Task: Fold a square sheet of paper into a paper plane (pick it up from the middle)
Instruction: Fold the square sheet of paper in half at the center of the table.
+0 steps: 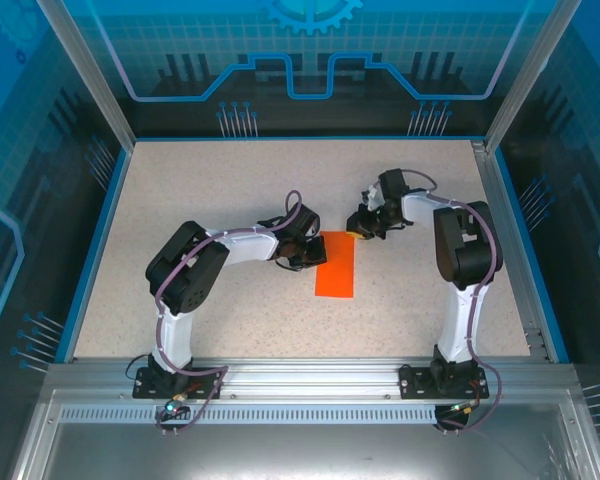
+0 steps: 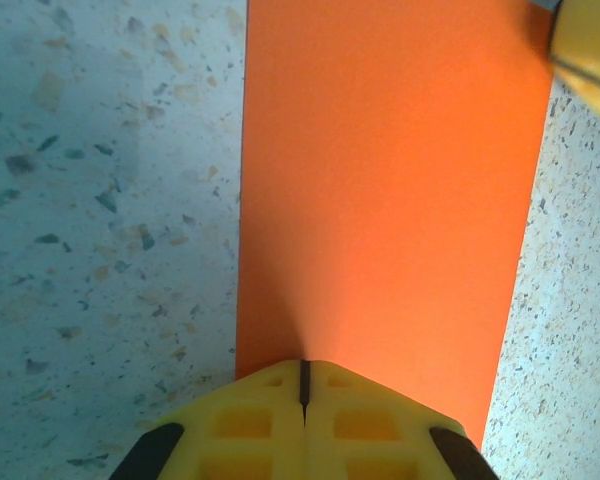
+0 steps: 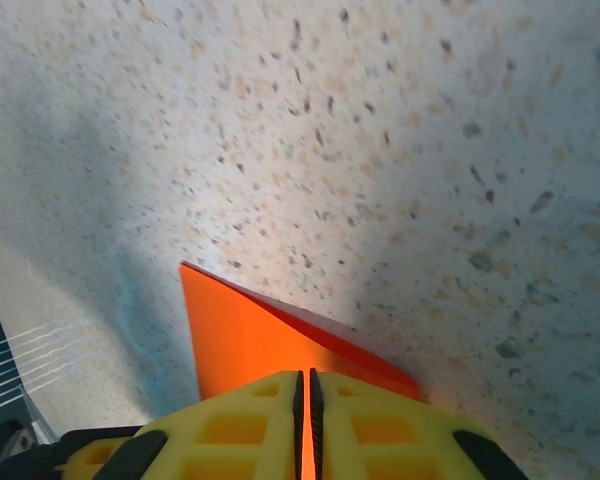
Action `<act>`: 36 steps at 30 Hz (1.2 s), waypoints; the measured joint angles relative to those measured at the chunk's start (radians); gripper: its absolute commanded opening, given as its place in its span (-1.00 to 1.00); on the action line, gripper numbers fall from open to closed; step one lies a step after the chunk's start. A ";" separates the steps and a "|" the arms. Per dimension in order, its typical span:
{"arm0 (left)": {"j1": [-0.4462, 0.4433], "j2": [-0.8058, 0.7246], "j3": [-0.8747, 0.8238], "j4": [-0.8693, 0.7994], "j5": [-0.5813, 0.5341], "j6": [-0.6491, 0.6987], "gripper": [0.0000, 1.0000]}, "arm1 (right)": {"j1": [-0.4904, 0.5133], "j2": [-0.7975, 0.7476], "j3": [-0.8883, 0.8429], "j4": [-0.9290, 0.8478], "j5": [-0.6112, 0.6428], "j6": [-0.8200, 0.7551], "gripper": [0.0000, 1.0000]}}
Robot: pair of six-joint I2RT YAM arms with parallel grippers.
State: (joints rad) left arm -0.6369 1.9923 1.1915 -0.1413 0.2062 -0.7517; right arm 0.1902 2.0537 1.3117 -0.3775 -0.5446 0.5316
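- Two grippers are mine. The one nearer the bases is my left gripper (image 1: 310, 258). Its yellow fingers (image 2: 360, 395) are pressed together with no gap, and the tips bear down on the left long edge of the square sheet of paper (image 1: 335, 270) with nothing held between them.
- One sheet, bright orange, lies at the middle of the speckled table (image 1: 220, 190), between my two grippers. From above it reads as a narrow rectangle, so I judge it already folded in half.
- Handling, as I judge it: very light, thin and limp. It should slide readily on the smooth top and keep any crease for good. A gentle pinch at an edge or corner suits it, with the other tips pinning it flat.
- Farther off, my right gripper (image 1: 360, 230) is part open at the sheet's far right corner. A sliver of orange shows between its fingers, and the corner is raised off the table there.
- No print, label or brand marks the paper, and I can read no writing anywhere.
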 measured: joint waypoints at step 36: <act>0.003 -0.042 -0.041 0.014 0.057 0.022 -0.79 | -0.011 -0.295 -0.135 -0.027 0.071 -0.011 -0.41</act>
State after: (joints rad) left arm -0.6342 1.9507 1.1503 -0.1268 0.2630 -0.7296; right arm 0.1795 1.7588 1.1770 -0.4042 -0.4736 0.5201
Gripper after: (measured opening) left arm 0.081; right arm 0.295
